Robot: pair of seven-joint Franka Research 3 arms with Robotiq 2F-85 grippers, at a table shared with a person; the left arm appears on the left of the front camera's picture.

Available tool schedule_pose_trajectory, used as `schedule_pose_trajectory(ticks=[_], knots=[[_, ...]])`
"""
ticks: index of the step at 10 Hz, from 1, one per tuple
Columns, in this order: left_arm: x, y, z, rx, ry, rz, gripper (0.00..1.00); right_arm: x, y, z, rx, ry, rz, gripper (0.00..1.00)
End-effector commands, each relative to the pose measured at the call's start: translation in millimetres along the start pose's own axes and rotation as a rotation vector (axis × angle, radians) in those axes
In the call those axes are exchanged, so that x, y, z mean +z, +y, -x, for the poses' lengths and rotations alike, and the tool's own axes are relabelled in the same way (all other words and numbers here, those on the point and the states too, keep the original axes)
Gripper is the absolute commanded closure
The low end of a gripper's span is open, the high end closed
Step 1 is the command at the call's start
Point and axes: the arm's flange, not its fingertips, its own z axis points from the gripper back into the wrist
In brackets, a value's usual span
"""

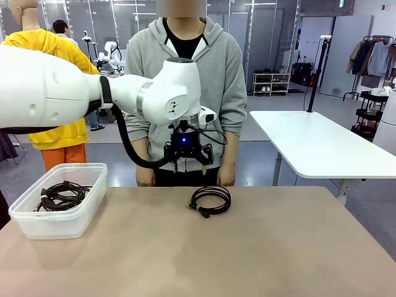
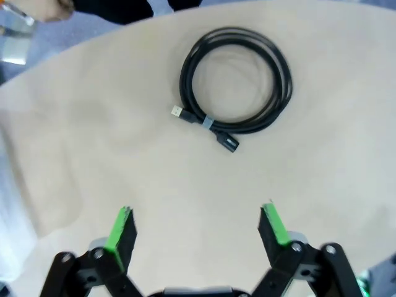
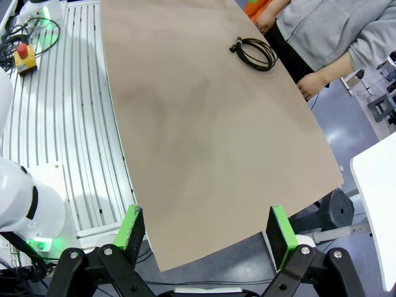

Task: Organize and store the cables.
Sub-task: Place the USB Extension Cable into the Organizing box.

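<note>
The left pincer [image 1: 187, 162] hangs wide above a coiled cable [image 1: 210, 200] lying loose (two plugs at its near edge) on the tan desk [image 1: 204, 253], close to the far side where a person in a grey hoodie [image 1: 185, 80] stands. More cables [image 1: 62, 195] sit in a clear bin [image 1: 37, 226] at the desk's left. The right pincer [image 3: 206, 238], jaws wide and empty, hovers off the desk's edge.

Bright, even light; soft shadows
</note>
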Motion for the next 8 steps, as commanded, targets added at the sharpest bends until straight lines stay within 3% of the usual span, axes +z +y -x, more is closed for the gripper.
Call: schedule_pose_trajectory(ticks=[1,2,3,8], knots=[[-8,-7,-23,0.066,0.006,0.008,0.00,1,0,-2,0.007,-0.001,0.011,0.00],[-8,-3,-21,0.043,-0.036,0.016,0.00,1,0,-2,0.007,-0.001,0.011,0.00],[-8,-3,-9,0.024,0.000,0.003,0.00,1,0,-2,0.007,-0.001,0.011,0.00],[-8,-3,-9,0.024,0.000,0.003,0.00,1,0,-2,0.007,-0.001,0.011,0.00]])
